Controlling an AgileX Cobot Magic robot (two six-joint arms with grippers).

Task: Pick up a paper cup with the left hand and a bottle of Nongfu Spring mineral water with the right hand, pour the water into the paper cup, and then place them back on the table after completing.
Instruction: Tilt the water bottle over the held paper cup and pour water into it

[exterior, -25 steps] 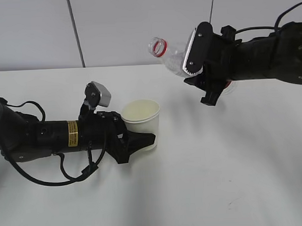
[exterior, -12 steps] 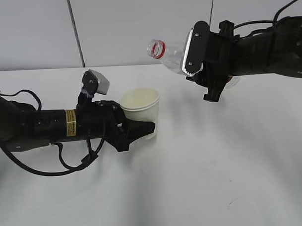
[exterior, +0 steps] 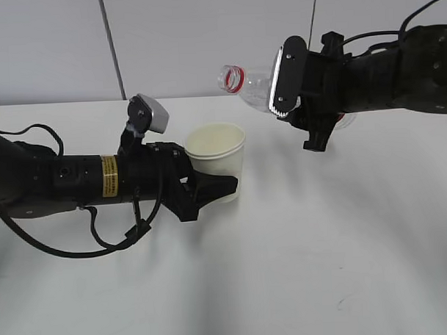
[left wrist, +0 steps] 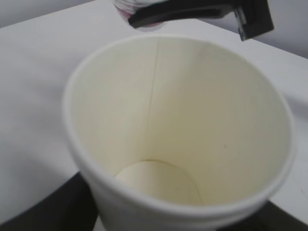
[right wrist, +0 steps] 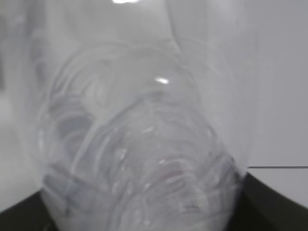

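Meanwhile the left hand (exterior: 202, 194) hung low over the white desk (exterior: 300, 268), its jaws clamped on the lower wall of the paper cup (exterior: 217, 162), which was upright at the left-centre of the exterior view. The cup's base hung clear of the desk. From the left wrist view the cup (left wrist: 183, 134) filled the picture, its cream inside dry and bare down to the round bottom (no liquid showed in it).

Up and to the right, well clear of the desk, the right hand (exterior: 309, 98) had its jaws clamped on the body of the clear bottle (exterior: 251, 84). The bottle lay almost level, its open mouth with the red ring (exterior: 231, 77) pointing left, above and a little to the right of the cup's rim, apart from it. No stream ran from the mouth. The right wrist view showed only the blurred, ribbed clear plastic of the bottle (right wrist: 139, 144) close up, and how much water remained inside could not be made out.
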